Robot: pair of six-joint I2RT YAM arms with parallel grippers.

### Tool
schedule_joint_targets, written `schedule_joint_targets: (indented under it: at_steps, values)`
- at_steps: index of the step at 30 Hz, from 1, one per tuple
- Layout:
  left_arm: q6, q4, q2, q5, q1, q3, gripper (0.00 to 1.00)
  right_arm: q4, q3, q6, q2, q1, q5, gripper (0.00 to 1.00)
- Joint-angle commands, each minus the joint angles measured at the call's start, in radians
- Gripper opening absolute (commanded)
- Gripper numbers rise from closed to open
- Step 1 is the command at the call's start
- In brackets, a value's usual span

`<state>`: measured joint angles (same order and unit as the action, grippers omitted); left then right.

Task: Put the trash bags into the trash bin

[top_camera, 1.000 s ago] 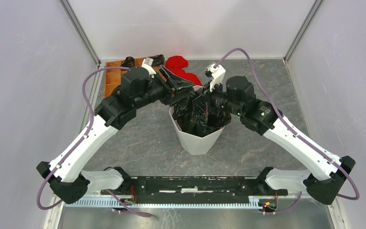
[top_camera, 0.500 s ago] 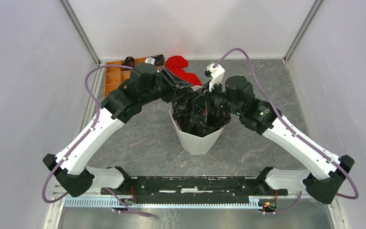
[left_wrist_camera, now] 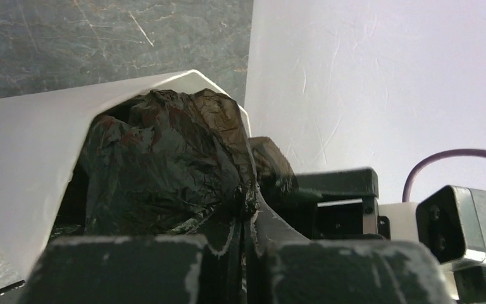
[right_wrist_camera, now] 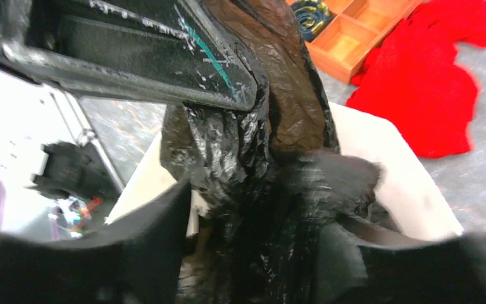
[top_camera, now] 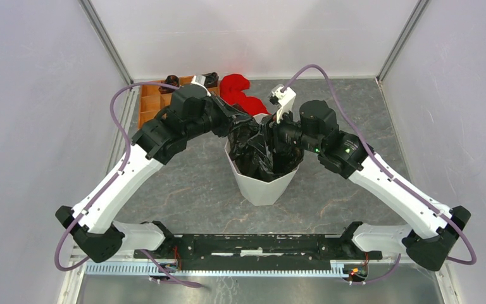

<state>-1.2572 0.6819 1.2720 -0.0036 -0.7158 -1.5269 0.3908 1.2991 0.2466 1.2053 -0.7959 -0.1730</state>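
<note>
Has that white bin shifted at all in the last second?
No. The trash bin stands just as near the red cloth behind it.

A robotics lab bench, boxed in as a test cell; closed on the left, right and far sides by plain white panels (top_camera: 38, 95) set in bare aluminium posts (top_camera: 104, 41); floored with a scuffed grey stone-patterned table (top_camera: 183, 190); fitted at the near edge with a black mounting rail (top_camera: 259, 244) and a slotted metal strip (top_camera: 228, 269); manned by two white-and-black arms (top_camera: 117, 183) trailing loose purple cables (top_camera: 329, 76); stocked with props: a white bin (top_camera: 262, 187) mid-table, a wooden compartment tray (top_camera: 149, 107) and red cloth (top_camera: 240, 92) at the far left.
</note>
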Motion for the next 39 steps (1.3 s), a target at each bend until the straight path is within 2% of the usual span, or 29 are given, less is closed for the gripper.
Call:
schedule_joint_targets:
  at_steps: [1, 3, 6, 11, 19, 22, 25, 29, 31, 32, 33, 35, 36, 39]
  values:
    - [0.184, -0.086, -0.054, 0.121, -0.004, -0.016, 0.02, 0.032, 0.042, -0.137, -0.051, 0.003, -0.035, 0.79]
    - [0.241, -0.094, -0.078, 0.166, -0.002, 0.0, 0.02, 0.064, 0.042, -0.2, -0.086, 0.004, -0.011, 0.89]
    - [0.308, -0.092, -0.127, 0.205, 0.006, 0.032, 0.02, 0.104, 0.037, -0.283, -0.152, 0.003, 0.081, 0.98]
    - [0.392, -0.087, -0.174, 0.283, 0.017, 0.07, 0.02, 0.12, 0.015, -0.311, -0.223, 0.003, 0.197, 0.98]
    - [0.455, -0.05, -0.208, 0.303, 0.034, 0.092, 0.02, 0.091, -0.045, -0.21, -0.28, 0.003, 0.226, 0.98]
    - [0.471, -0.038, -0.215, 0.313, 0.04, 0.096, 0.02, 0.086, -0.077, -0.215, -0.277, 0.004, 0.276, 0.88]
    - [0.481, -0.039, -0.23, 0.318, 0.045, 0.111, 0.02, -0.009, -0.133, -0.227, -0.279, 0.003, 0.243, 0.79]
    - [0.487, -0.031, -0.249, 0.321, 0.047, 0.127, 0.02, -0.092, -0.124, -0.184, -0.23, 0.003, 0.175, 0.62]
    - [0.487, -0.025, -0.259, 0.316, 0.049, 0.136, 0.02, -0.131, -0.116, -0.165, -0.206, 0.003, 0.159, 0.53]
    - [0.486, -0.021, -0.266, 0.314, 0.049, 0.141, 0.02, -0.136, -0.107, -0.15, -0.198, 0.003, 0.198, 0.44]
    - [0.486, -0.011, -0.272, 0.308, 0.048, 0.148, 0.02, -0.128, -0.089, -0.138, -0.187, 0.005, 0.242, 0.34]
    - [0.495, 0.021, -0.293, 0.298, 0.05, 0.158, 0.02, -0.066, -0.019, -0.109, -0.157, 0.006, 0.365, 0.07]
    - [0.503, 0.044, -0.304, 0.293, 0.05, 0.16, 0.02, -0.021, 0.023, -0.092, -0.143, 0.013, 0.435, 0.01]
    - [0.519, 0.107, -0.351, 0.309, 0.05, 0.174, 0.02, 0.164, 0.196, -0.111, -0.074, 0.023, 0.517, 0.0]
